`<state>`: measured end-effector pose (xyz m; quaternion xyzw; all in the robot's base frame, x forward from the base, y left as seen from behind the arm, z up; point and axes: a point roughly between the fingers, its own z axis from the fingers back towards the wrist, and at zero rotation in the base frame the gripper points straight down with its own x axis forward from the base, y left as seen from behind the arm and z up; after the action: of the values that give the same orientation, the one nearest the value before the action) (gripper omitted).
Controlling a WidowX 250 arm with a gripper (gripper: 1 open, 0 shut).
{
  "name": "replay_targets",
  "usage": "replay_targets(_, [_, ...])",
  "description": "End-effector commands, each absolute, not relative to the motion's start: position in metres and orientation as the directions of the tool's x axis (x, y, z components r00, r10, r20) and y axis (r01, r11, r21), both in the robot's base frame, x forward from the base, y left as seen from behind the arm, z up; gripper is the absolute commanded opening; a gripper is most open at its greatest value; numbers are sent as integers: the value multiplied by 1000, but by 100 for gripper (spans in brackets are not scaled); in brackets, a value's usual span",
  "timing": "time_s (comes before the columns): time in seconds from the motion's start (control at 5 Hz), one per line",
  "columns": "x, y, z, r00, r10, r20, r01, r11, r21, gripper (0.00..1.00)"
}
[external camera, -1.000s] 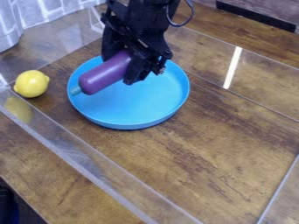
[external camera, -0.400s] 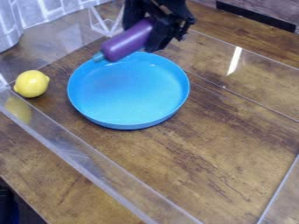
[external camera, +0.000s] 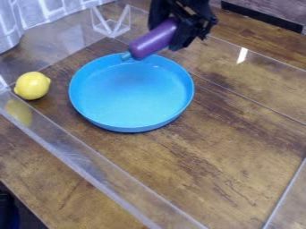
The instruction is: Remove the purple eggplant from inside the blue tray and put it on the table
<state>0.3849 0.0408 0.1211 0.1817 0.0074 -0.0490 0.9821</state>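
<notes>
Tool (external camera: 177, 34) at the top of the view, black, closed on the purple eggplant (external camera: 153, 40). Eggplant juts out of the tool down and to the left, tilted, its free end lowest. It hangs in the air above the far rim of the blue tray (external camera: 131, 92), clear of the tray floor and not touching the counter (external camera: 227, 152).

Tray sits left of centre on the counter, nearer the far edge than the near one. Its floor is bare blue. Lemon (external camera: 32, 86) rests on the counter by the left edge, near the tray's left rim but apart from it.

Hard to make out: the tool's upper body is cut off by the top edge of the view, and the fingers merge into one dark mass, so where each finger meets the eggplant cannot be told. The held end of the eggplant is hidden inside the tool; the stem tip can be seen at the free end. A clear wire-like stand (external camera: 114, 20) shows at the far edge, left of the tool, its shape indistinct. Glare streaks on the glossy counter to the right of the tray.

Count: one tool, one eggplant, one tray, one lemon, one clear stand
</notes>
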Motion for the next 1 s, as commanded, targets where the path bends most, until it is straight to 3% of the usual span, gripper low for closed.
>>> replay_targets(0.0, [403, 26, 146, 989, -138, 60, 108, 926, 361, 0])
replay_targets(0.4, [430, 10, 138, 983, -165, 86, 125, 927, 354, 0])
replay_targets(0.8, [438, 33, 143, 991, -81, 106, 38, 933, 359, 0])
